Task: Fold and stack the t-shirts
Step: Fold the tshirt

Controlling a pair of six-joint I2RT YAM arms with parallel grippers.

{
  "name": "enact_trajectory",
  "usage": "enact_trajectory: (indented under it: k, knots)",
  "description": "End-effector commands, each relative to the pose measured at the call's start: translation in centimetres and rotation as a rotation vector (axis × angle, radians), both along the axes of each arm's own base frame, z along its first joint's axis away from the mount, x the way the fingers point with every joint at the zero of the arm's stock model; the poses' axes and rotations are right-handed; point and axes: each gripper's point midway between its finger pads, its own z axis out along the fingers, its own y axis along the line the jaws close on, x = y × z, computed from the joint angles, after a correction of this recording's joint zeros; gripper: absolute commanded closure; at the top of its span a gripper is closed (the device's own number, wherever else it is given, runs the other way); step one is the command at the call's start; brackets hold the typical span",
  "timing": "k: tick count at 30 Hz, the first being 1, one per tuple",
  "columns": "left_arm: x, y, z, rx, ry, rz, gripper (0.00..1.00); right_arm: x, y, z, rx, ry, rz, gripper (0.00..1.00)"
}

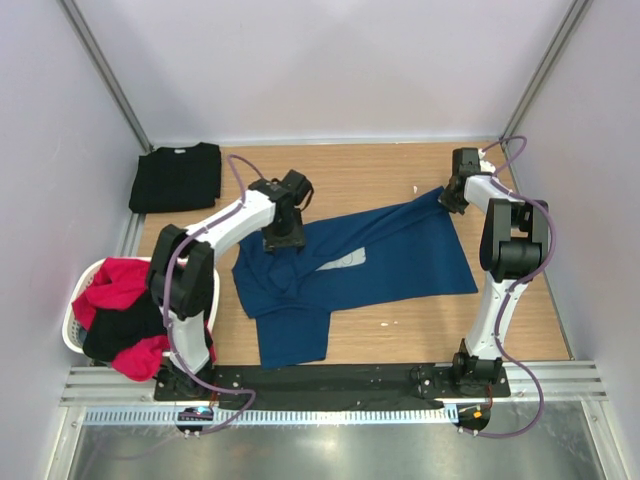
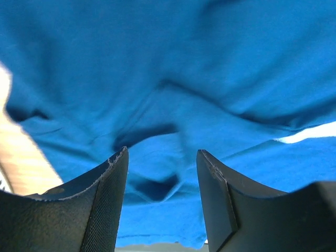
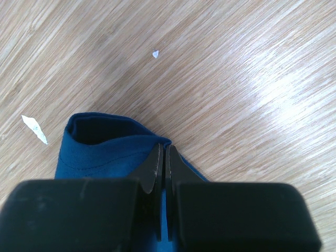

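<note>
Jaws of the left gripper (image 2: 163, 155) are standing spread, hovering close over the far-left part of the navy tee (image 1: 390, 255), with nothing between them. Jaws of the right gripper (image 3: 163, 152) are pressing together, pinching the navy tee's far-right corner, where the fabric is curling into a small loop beside the fingertips. The navy tee is lying rumpled across the middle of the table (image 1: 520, 300), its pale print (image 1: 343, 262) showing near the centre and one part reaching toward the near edge. A folded black tee (image 1: 178, 177) is resting at the far-left corner, well apart. A white basket (image 1: 72, 318) is sitting at the left edge beside the left arm, holding a red tee (image 1: 125, 285) and a black cloth (image 1: 118, 338). Two white scraps (image 3: 34, 128) are lying on the wood near the pinched corner.
</note>
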Motion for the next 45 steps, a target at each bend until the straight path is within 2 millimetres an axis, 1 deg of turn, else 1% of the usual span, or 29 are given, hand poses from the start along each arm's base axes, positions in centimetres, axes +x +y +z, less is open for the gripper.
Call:
enact_trajectory:
  k: [1, 4, 7, 9, 10, 18, 21, 22, 24, 25, 26, 27, 28, 29, 30, 32, 33, 34, 35, 36, 37, 38, 39, 40, 41, 42, 43, 44, 45]
  knots:
    - [0.0, -2.4, 0.9, 0.055, -0.013, -0.107, 0.44, -0.9, 0.1, 0.4, -0.012, 0.015, 0.007, 0.99]
    - [-0.4, -2.3, -0.7, 0.111, 0.036, -0.105, 0.44, -0.8, 0.2, 0.3, -0.004, 0.014, 0.008, 0.99]
    - [-0.5, -1.0, -1.9, 0.191, 0.061, -0.085, 0.45, -0.8, 0.1, 0.6, -0.011, 0.008, 0.008, 0.99]
    - [-0.5, -0.9, -2.3, 0.201, 0.068, -0.086, 0.45, -0.8, 0.0, 0.7, -0.016, 0.006, 0.007, 0.99]
    - [-0.7, -0.9, -2.9, 0.196, 0.073, -0.087, 0.45, -0.8, 0.1, 0.6, -0.016, 0.009, 0.008, 0.99]
    - [-1.5, -0.7, -4.7, 0.196, 0.098, -0.091, 0.53, -0.7, 0.1, 0.4, -0.007, 0.008, 0.005, 0.99]
    - [-1.6, -0.7, -5.0, 0.192, 0.098, -0.100, 0.59, -0.6, 0.1, 0.4, -0.007, 0.008, 0.005, 0.99]
    - [-1.5, -0.8, -5.0, 0.187, 0.095, -0.105, 0.67, -0.5, 0.1, 0.5, -0.008, 0.007, 0.005, 0.99]
    - [-1.3, -0.8, -4.9, 0.183, 0.081, -0.114, 0.74, -0.5, 0.1, 0.5, -0.010, 0.007, 0.005, 0.99]
    - [-1.1, -0.8, -4.7, 0.184, 0.073, -0.116, 0.81, -0.5, 0.0, 0.6, -0.009, 0.005, 0.002, 0.99]
    - [-0.9, -0.6, -4.5, 0.198, 0.060, -0.117, 0.84, -0.4, 0.0, 0.7, -0.010, 0.002, 0.002, 0.99]
    - [-0.3, -0.7, -3.8, 0.196, 0.041, -0.117, 0.87, -0.4, 0.0, 0.7, -0.010, 0.002, 0.002, 0.99]
    - [0.1, -0.7, -3.2, 0.197, 0.030, -0.127, 0.94, -0.3, 0.0, 0.9, -0.010, -0.003, 0.002, 0.99]
    - [0.5, -0.8, -2.5, 0.195, 0.012, -0.133, 0.97, -0.2, 0.0, 1.1, -0.009, -0.006, 0.003, 0.99]
    - [1.0, -0.4, -1.4, 0.199, -0.011, -0.128, 1.00, -0.3, 0.0, 1.2, -0.009, 0.001, 0.004, 0.99]
    - [2.5, -0.6, 1.1, 0.174, -0.075, -0.145, 1.00, 0.4, 0.2, 2.3, -0.004, -0.017, 0.014, 0.99]
    - [3.4, -0.2, 3.0, 0.153, -0.122, -0.132, 1.00, 0.3, 0.4, 2.8, 0.012, -0.009, 0.022, 0.99]
    - [4.3, -0.2, 4.8, 0.128, -0.171, -0.132, 1.00, 1.4, 0.5, 4.9, 0.016, -0.047, 0.029, 0.99]
    - [4.9, 0.2, 6.2, 0.119, -0.205, -0.153, 1.00, 1.1, 0.6, 5.6, 0.027, -0.028, 0.036, 0.99]
    - [6.2, 0.8, 7.7, 0.101, -0.264, -0.143, 1.00, 1.5, 1.0, 7.0, 0.047, -0.049, 0.057, 0.99]
    - [6.8, 1.3, 10.6, 0.071, -0.342, -0.138, 1.00, 2.0, 1.3, 8.6, 0.061, -0.079, 0.073, 0.99]
    - [7.5, 1.9, 12.2, 0.065, -0.393, -0.165, 1.00, 3.2, 1.3, 12.1, 0.057, -0.152, 0.090, 0.99]
    - [9.1, 2.8, 14.4, 0.037, -0.487, -0.146, 1.00, 3.4, 1.5, 14.0, 0.070, -0.184, 0.107, 0.99]
    - [9.1, 3.4, 16.7, 0.005, -0.562, -0.153, 1.00, 4.3, 1.6, 18.2, 0.062, -0.278, 0.127, 0.99]
    - [10.8, 4.6, 19.4, 0.001, -0.684, -0.149, 1.00, 4.5, 1.7, 20.1, 0.054, -0.316, 0.148, 0.99]
    - [11.2, 5.4, 21.0, -0.001, -0.745, -0.143, 1.00, 4.7, 1.9, 22.1, 0.055, -0.360, 0.163, 0.99]
    - [11.5, 5.8, 22.4, -0.013, -0.795, -0.159, 1.00, 4.9, 2.2, 25.4, 0.055, -0.432, 0.182, 0.99]
    - [11.5, 6.3, 25.5, -0.033, -0.902, -0.164, 1.00, 4.5, 2.3, 27.8, 0.047, -0.480, 0.191, 0.99]
    - [11.5, 7.1, 26.9, -0.002, -0.954, -0.206, 1.00, 4.2, 3.0, 29.7, 0.061, -0.521, 0.226, 0.99]
